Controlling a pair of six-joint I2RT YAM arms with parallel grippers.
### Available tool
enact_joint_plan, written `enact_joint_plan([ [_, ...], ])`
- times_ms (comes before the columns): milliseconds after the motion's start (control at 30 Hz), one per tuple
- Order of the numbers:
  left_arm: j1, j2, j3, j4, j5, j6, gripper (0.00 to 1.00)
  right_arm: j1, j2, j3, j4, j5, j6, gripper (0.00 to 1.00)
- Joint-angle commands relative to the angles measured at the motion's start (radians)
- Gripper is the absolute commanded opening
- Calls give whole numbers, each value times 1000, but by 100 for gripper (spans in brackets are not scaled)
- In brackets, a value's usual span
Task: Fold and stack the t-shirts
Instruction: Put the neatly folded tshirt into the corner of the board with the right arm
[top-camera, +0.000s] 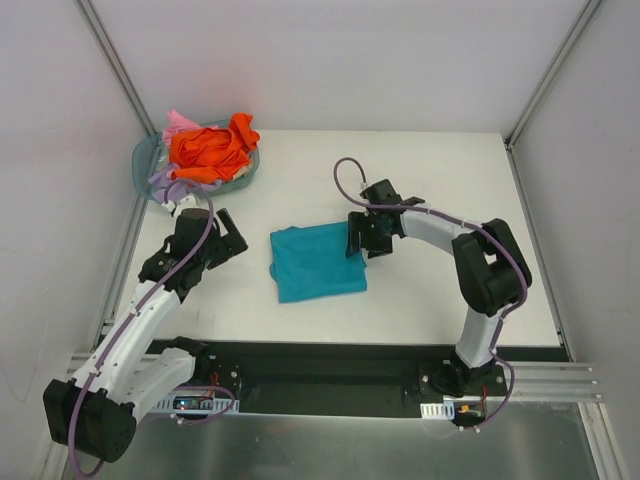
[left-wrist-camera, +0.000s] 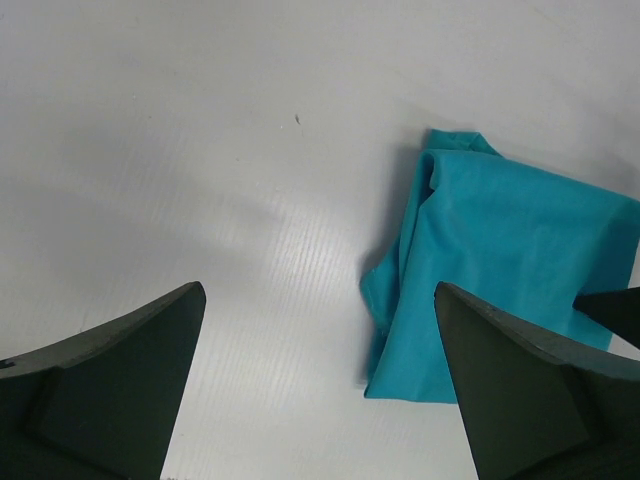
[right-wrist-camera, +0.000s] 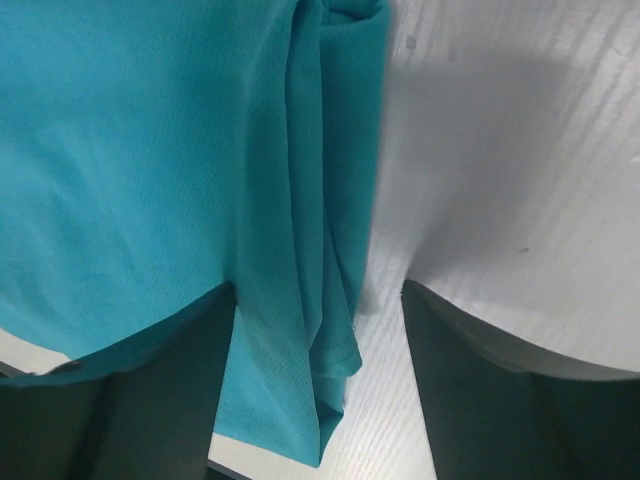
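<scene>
A teal t-shirt (top-camera: 318, 262) lies folded into a rough rectangle at the middle of the table. My right gripper (top-camera: 360, 235) is open at the shirt's right edge. In the right wrist view its jaws (right-wrist-camera: 318, 290) straddle the bunched edge of the teal cloth (right-wrist-camera: 150, 150). My left gripper (top-camera: 232, 240) is open and empty, left of the shirt. In the left wrist view (left-wrist-camera: 320, 290) the shirt (left-wrist-camera: 500, 260) lies ahead to the right. Orange (top-camera: 210, 148), pink (top-camera: 178, 122) and lavender (top-camera: 165, 182) t-shirts are heaped in the basket.
The round translucent grey-blue basket (top-camera: 140, 160) stands at the table's back left corner, just behind my left gripper. White walls and metal frame posts close in the table. A black rail with the arm bases runs along the near edge.
</scene>
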Motion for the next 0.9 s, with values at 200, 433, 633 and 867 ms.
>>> enact_joint_plan([
  [200, 1, 83, 37, -19, -52, -6, 99, 31, 123, 28, 66, -100, 120, 29],
  [433, 1, 75, 48, -18, -51, 20, 99, -6, 16, -11, -35, 39, 61, 1],
  [633, 1, 96, 70, -13, -71, 41, 99, -236, -78, -30, -130, 95, -80, 1],
  [867, 3, 156, 88, 12, -103, 17, 99, -510, 169, 302, -247, 138, -168, 1],
])
